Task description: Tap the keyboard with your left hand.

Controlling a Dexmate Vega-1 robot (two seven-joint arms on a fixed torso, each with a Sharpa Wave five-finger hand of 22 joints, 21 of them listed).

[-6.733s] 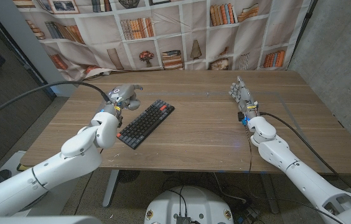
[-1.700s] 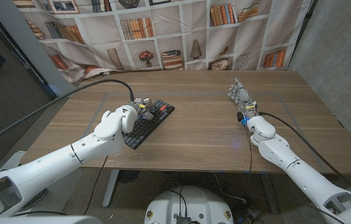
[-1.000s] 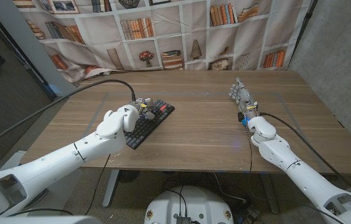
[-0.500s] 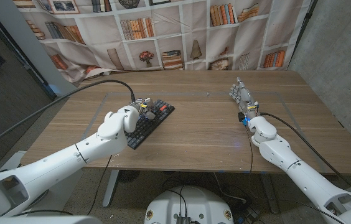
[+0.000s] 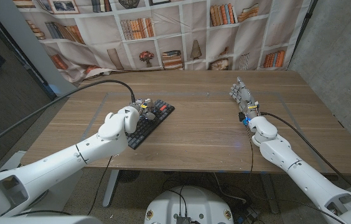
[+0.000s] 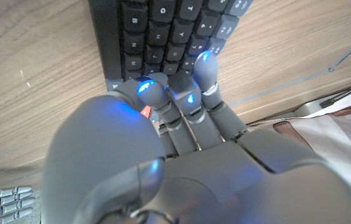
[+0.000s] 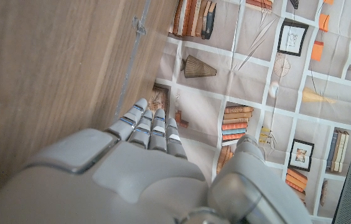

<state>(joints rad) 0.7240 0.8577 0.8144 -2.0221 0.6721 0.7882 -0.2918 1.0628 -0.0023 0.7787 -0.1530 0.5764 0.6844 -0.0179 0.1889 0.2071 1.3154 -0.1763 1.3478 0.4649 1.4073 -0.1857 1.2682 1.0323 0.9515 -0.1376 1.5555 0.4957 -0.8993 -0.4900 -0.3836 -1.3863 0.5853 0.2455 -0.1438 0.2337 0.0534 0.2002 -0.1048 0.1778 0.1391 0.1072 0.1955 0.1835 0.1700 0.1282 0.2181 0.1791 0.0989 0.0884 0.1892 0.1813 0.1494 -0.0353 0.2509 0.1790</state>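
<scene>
A black keyboard [image 5: 154, 122] lies slanted on the wooden table [image 5: 200, 130], left of centre. My left hand [image 5: 139, 111] is over its middle with the fingers reaching down onto the keys. The left wrist view has that hand [image 6: 175, 124] close up, its fingertips [image 6: 205, 63] touching the dark keys of the keyboard [image 6: 163, 37]. It holds nothing. My right hand [image 5: 241, 94] stands at the table's right side, fingers straight and together, nothing in it. That same hand [image 7: 144, 155] fills the lower part of the right wrist view.
A bookshelf-print curtain [image 5: 163, 37] hangs behind the table's far edge. A black cable [image 5: 51, 93] arcs over the table's left side toward my left arm. Bare wood lies between the keyboard and my right hand.
Since 6.7 s ago my left hand came from beside the keyboard's far left end onto its keys. Over the last second it has hardly moved. The right hand stayed put.
</scene>
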